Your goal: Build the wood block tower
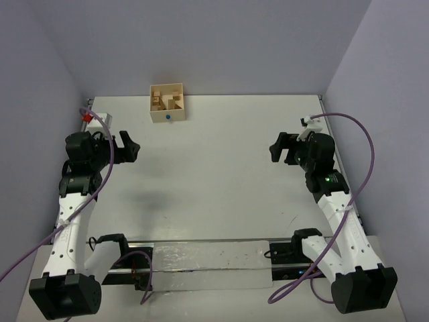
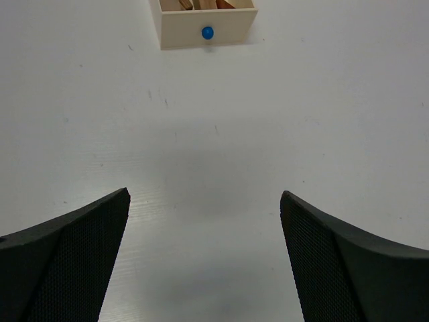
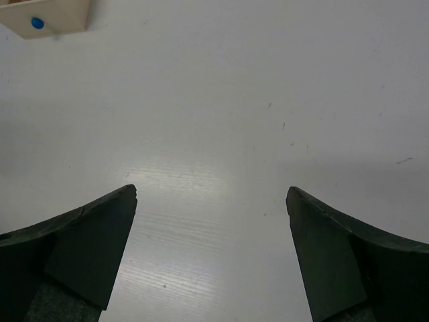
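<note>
A white table (image 1: 214, 181) is seen from above, with lilac-grey walls on three sides and two white-and-black robot arms mounted at its near edge. The left arm reaches up the left side of the table, and the left gripper (image 1: 131, 149) points inward towards the middle. The right arm mirrors it on the right side, with the right gripper (image 1: 275, 149) also pointing inward. The two grippers are well apart, with bare tabletop between them. Both sets of fingers are spread wide and released, holding nothing. The left wrist view shows the left gripper (image 2: 204, 201) as two dark fingers (image 2: 74, 255) parted over bare white surface. The right wrist view shows the right gripper (image 3: 211, 194) in the same way. A pale square wooden box (image 1: 157, 106) sits at the far edge of the table, left of centre and close to the back wall, with a blue dot (image 1: 167, 116) on its near face. The wood blocks (image 1: 165, 99) lie inside this box, a jumble of small tan and brown pieces; their exact number cannot be told. In the left wrist view the box (image 2: 181, 33) is straight ahead at the top of the frame, with block tops (image 2: 201, 4) just showing. In the right wrist view only a corner of the box (image 3: 64, 13) appears at upper left. Purple cables (image 1: 365, 151) loop from each arm.
</note>
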Available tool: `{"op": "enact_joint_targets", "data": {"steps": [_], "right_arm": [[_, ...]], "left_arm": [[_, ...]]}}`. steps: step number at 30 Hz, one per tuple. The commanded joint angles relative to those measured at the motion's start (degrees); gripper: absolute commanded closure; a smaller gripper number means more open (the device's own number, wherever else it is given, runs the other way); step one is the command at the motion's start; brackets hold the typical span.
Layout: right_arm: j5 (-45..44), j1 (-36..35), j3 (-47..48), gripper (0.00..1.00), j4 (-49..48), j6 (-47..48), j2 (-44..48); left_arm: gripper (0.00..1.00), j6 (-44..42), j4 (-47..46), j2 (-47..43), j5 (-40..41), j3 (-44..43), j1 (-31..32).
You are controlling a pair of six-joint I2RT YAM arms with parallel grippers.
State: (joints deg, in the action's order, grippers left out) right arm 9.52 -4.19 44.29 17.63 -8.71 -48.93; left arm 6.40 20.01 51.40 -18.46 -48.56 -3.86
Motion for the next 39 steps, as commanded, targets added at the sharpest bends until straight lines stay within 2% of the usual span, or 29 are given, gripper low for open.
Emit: {"op": "enact_joint_targets", "data": {"steps": [1,7,9,16,19,24,31,37,39], "right_arm": [[0.2,0.5,0.3,0.0,-1.1,0.2,0.2],[0.0,0.6,0.4,0.0,-1.0,0.5,-0.6],[0.1,0.6,0.7,0.0,-0.9,0.6,-1.3],[0.2,0.6,2.5,0.0,0.0,0.9,-4.9],[0.0,0.6,2.6,0.0,-0.1,0.9,-6.0],[-0.3,0.6,3.4,0.0,0.4,1.0,-8.2],[-0.9,0.6,4.0,0.0,0.7,1.6,-10.5],[-1.5,0.6,4.1,0.0,0.6,1.7,-12.0],[-1.5,0.6,4.1,0.0,0.6,1.7,-12.5]], "left_arm": [[0.01,-1.4,-0.8,0.1,-0.5,-1.0,-0.2],[0.01,-2.7,-0.3,4.0,-3.7,-3.4,-0.2],[0.01,-1.7,-0.5,7.2,-2.2,-5.4,-0.1],[0.08,3.4,0.1,25.7,5.5,-20.0,0.0],[0.16,3.9,-0.1,34.5,9.9,-27.0,0.4],[0.23,4.5,2.2,50.8,11.4,-40.4,0.6],[0.3,8.0,-0.1,63.9,7.8,-54.5,1.8],[0.31,7.4,0.7,73.5,9.7,-66.2,5.1],[0.31,7.2,0.6,75.8,10.6,-67.8,5.6]]}}
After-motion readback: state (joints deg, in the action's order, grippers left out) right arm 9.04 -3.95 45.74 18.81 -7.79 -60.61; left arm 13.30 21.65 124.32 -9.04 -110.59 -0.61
